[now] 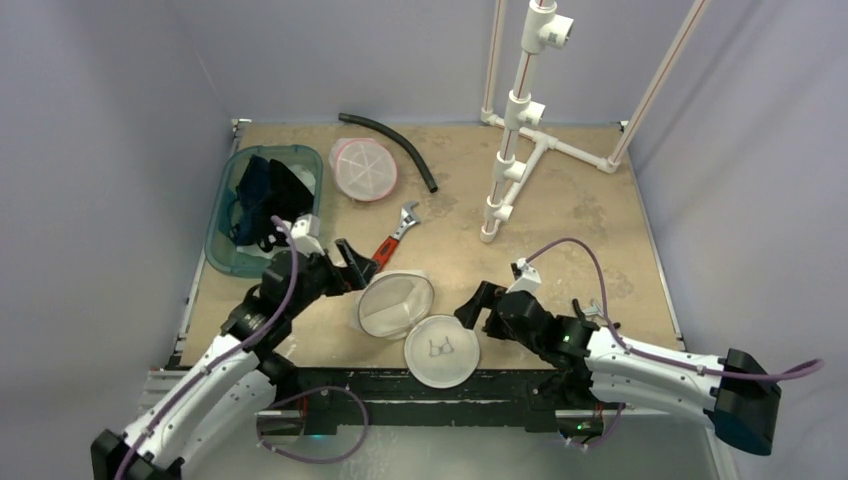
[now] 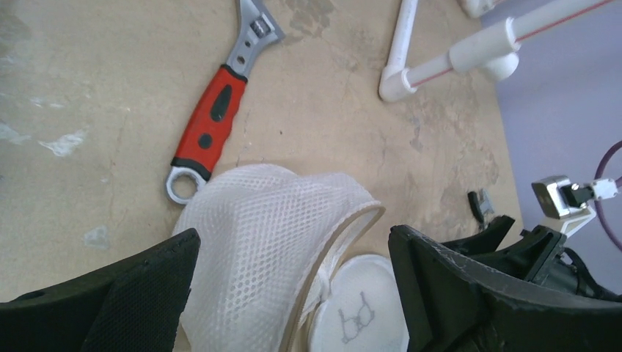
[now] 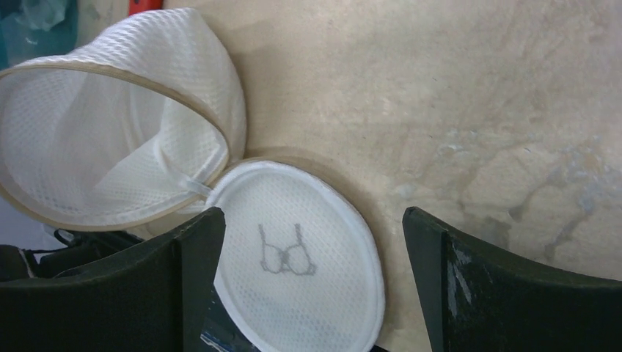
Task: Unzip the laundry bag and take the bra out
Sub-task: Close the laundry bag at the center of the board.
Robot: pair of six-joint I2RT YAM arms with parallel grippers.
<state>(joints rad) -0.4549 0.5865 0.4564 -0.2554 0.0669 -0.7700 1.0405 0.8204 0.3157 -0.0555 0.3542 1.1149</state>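
Worn table (image 1: 570, 215), domed mesh laundry bag (image 1: 395, 303)

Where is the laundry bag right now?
In the top view the laundry bag lies open at the centre of the table near its front edge, between the left gripper and the right gripper, with the red-handled wrench just behind it.

Bright even light, soft shadows, foreground perhaps blurred

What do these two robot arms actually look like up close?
The left arm and right arm have white shells with black joints. A purple cable loops along each. Each ends in two broad black fingers with a rough, textured face.
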